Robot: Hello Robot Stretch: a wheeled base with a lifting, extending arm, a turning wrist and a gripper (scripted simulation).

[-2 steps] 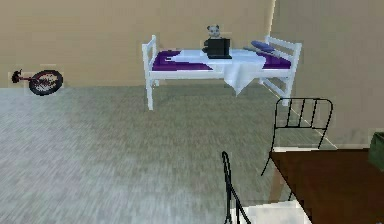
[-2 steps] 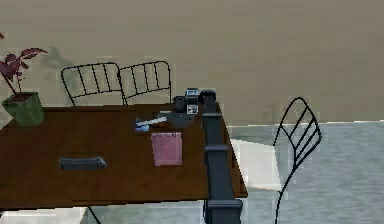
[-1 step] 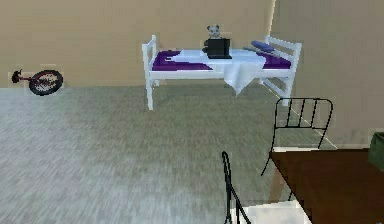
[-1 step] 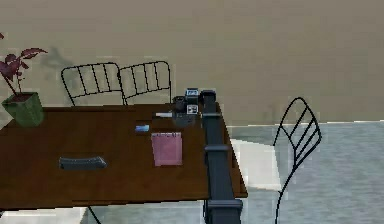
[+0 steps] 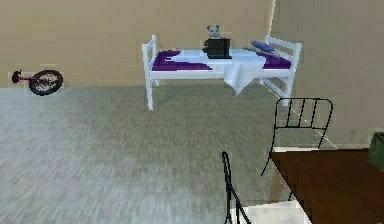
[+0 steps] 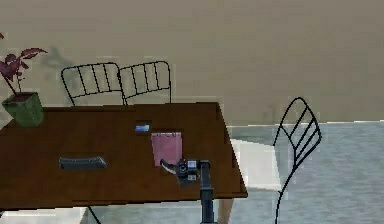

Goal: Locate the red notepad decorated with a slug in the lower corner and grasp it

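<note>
Lining up the grasp looks like the step in hand: the reddish notepad (image 6: pixel 166 147) lies flat on the table (image 6: pixel 90 128) just beyond the fingers of the gripper (image 6: pixel 184 168), whose hold I cannot tell, so next should come a short, careful reach onto it.

One table (image 6: pixel 60 130) carries one plant (image 6: pixel 22 95), one pink pad (image 6: pixel 166 148), one small light blue card (image 6: pixel 143 127) and one dark bar (image 6: pixel 82 162). Four chairs (image 6: pixel 145 80) show in the arm side view, two in the forward view. One bed (image 5: pixel 175 63) bears one teddy (image 5: pixel 213 32), one laptop (image 5: pixel 217 46) and one pillow (image 5: pixel 262 45).
</note>
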